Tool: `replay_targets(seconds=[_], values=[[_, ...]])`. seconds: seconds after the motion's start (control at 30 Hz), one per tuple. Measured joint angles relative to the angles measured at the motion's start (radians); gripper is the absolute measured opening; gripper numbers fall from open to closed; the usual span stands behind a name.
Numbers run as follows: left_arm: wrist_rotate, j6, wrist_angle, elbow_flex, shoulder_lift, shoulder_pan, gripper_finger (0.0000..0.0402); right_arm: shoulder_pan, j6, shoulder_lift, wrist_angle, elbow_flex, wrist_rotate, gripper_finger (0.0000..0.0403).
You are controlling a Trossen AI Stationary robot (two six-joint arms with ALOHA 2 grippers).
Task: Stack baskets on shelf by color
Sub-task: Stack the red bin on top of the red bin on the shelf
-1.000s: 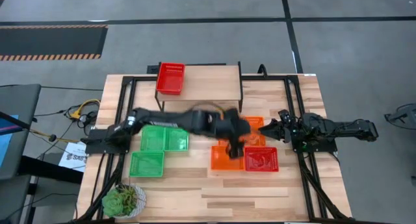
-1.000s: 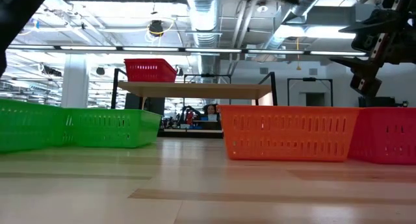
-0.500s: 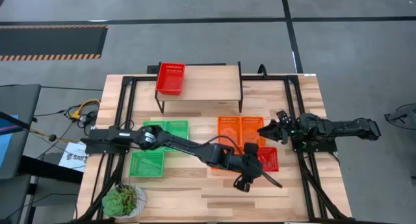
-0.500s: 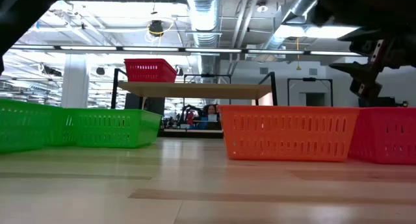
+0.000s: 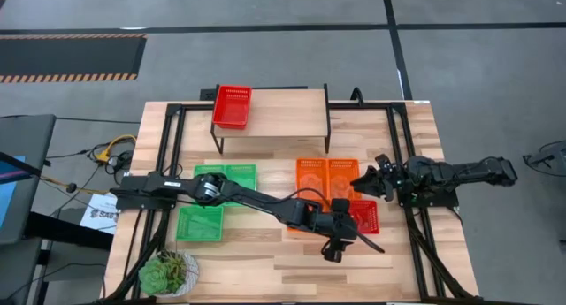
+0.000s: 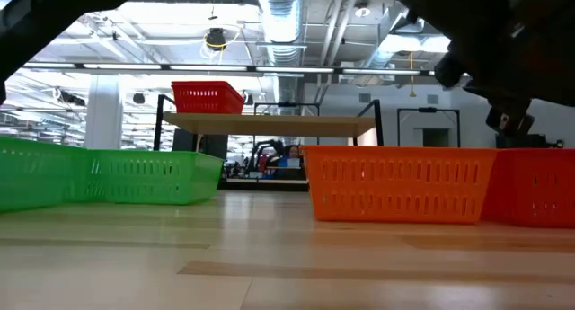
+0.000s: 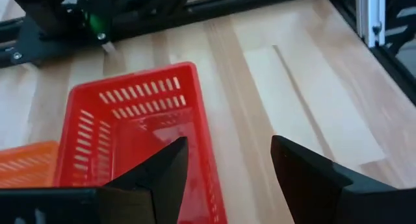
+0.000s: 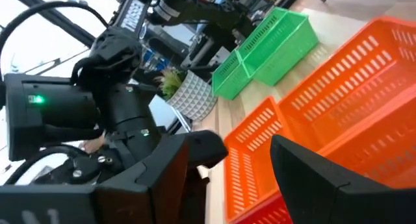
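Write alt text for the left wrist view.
The left gripper, fingers open, hovers over the near rim of a red basket standing on the wooden tabletop. An orange basket adjoins the red one, and black frame rails run beyond.

The shelf point(image 5: 283, 110) stood at the far side of the table, one red basket point(image 5: 232, 106) upright on its left end. On the tabletop lay three green baskets point(image 5: 224, 183) in a cluster at left, orange baskets point(image 5: 327, 174) side by side at centre (lower ones partly hidden), and a red basket point(image 5: 364, 215) just beside them.
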Motion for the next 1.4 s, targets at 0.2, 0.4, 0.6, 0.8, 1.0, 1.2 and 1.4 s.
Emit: replay_targets(seconds=[0.2,0.4,0.6,0.8,1.0,1.2,1.4], values=[[-0.048,-0.020,-0.034,-0.001,0.010,0.011,0.0208,0.026,-0.002,0.001,0.001,0.000,0.000,0.0244],[-0.001,-0.064,-0.080,0.000,0.010,0.030,0.0208,0.033,-0.008,0.002,0.001,0.000,0.000,0.0244],[0.022,-0.044,-0.095,0.000,0.010,0.026,0.0208,0.033,-0.008,0.002,0.001,0.000,0.000,0.0244],[0.039,-0.032,-0.129,0.000,0.009,0.020,0.0208,0.033,-0.008,0.002,0.001,0.000,0.000,0.0244],[0.032,-0.020,-0.177,0.000,0.009,0.020,0.0208,0.033,-0.008,0.002,0.001,0.000,0.000,0.0244],[0.029,0.023,-0.193,0.000,0.009,0.020,0.0173,0.033,-0.008,0.002,0.001,0.000,-0.001,0.0244],[0.049,0.026,-0.196,0.000,0.009,0.020,0.0096,0.033,-0.007,0.002,0.001,0.000,-0.001,0.0244]])
